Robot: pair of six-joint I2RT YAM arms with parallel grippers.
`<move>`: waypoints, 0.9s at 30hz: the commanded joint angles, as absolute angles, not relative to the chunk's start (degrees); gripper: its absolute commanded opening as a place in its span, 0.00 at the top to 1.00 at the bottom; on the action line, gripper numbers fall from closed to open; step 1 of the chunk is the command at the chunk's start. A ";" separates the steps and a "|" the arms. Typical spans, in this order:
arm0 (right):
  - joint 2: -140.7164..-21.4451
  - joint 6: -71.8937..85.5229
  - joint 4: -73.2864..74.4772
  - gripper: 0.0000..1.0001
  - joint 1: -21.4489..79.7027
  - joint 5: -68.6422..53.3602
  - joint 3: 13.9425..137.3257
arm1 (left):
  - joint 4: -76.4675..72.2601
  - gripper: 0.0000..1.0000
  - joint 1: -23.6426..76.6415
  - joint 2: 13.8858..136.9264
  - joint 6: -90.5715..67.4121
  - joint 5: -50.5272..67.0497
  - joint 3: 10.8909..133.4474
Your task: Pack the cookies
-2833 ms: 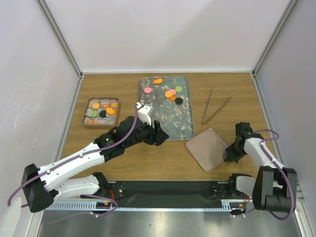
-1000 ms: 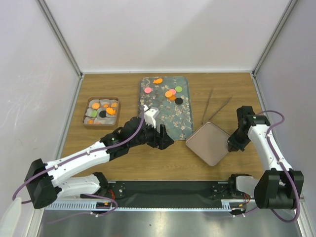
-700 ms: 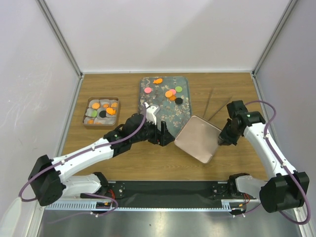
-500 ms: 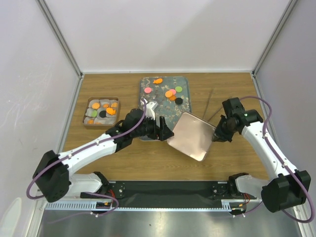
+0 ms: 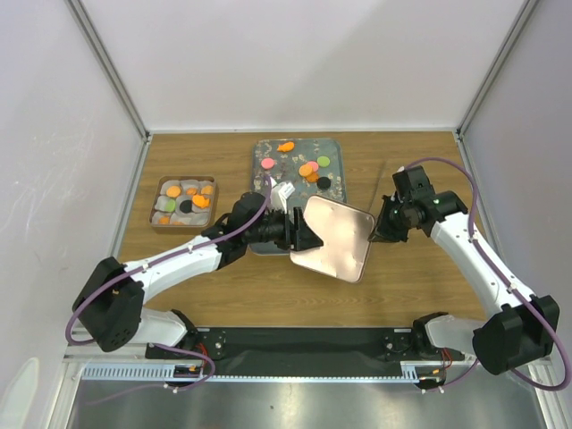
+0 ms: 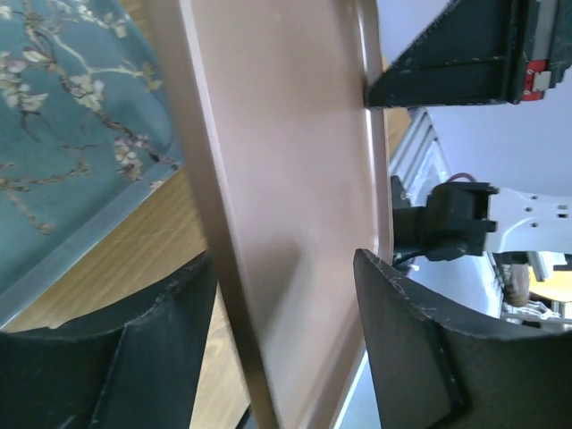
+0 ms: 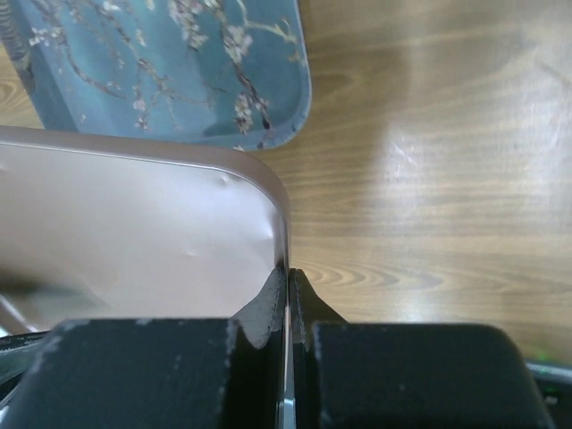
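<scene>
Several round cookies (image 5: 309,168) in orange, pink, green and black lie on the far end of the floral tray (image 5: 338,179). More cookies (image 5: 185,204) sit in the small tin (image 5: 154,214) at the left. A pink square lid (image 5: 335,239) hangs tilted above the tray's near right corner. My right gripper (image 5: 375,235) is shut on the lid's right rim; in the right wrist view the gripper (image 7: 288,277) pinches that thin edge. My left gripper (image 5: 302,234) is at the lid's left edge. In the left wrist view this gripper (image 6: 284,264) stands open with the lid (image 6: 295,179) between its fingers.
Thin tongs (image 5: 382,181) lie on the wood right of the tray, partly under my right arm. The tray's blue blossom surface (image 6: 63,107) shows left of the lid, and its corner (image 7: 179,71) shows beyond the lid. White walls close in the table on three sides.
My right gripper has lifted the pink lid off the table and carried it left, to the tray's corner. My left gripper has come to meet it and now straddles its left edge.
</scene>
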State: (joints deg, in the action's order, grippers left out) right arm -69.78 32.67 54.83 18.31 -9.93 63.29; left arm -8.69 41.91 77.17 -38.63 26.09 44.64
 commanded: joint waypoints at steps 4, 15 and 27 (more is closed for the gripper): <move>-70.22 26.54 50.98 1.00 20.21 -10.02 66.97 | -11.87 0.36 41.66 74.18 -41.40 27.78 45.09; -70.49 25.05 49.23 1.00 22.24 -9.83 66.01 | -6.60 0.45 41.57 69.88 -40.08 23.82 43.86; -70.22 23.29 47.11 1.00 23.90 -6.87 65.65 | -2.64 0.71 41.57 69.00 -39.38 22.77 44.30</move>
